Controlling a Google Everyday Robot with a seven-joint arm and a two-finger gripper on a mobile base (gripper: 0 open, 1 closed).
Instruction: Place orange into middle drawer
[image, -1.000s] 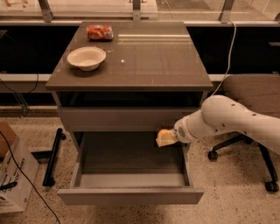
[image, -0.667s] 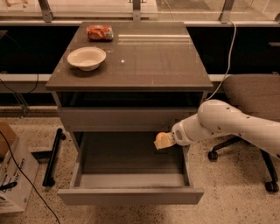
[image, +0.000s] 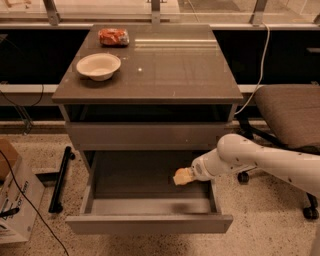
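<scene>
The middle drawer (image: 135, 182) is pulled open below the grey cabinet, with its flat grey floor bare on the left and middle. My gripper (image: 182, 177) reaches in from the right on the white arm (image: 250, 160) and hangs low over the drawer's right part, near the floor. At its tip is a pale yellow-orange lump. That lump is the orange, held in my gripper. No orange lies on the drawer floor or on the cabinet top.
A white bowl (image: 98, 65) and a red-orange drink can (image: 113, 36) sit on the cabinet top (image: 170, 70). The upper drawer front (image: 145, 135) is shut. An office chair (image: 292, 112) stands at the right. A cardboard box (image: 12, 205) and a black bar (image: 60, 177) are on the floor at the left.
My gripper has moved a little left and down, deeper into the open drawer. The drawer, bowl and can have not moved.
</scene>
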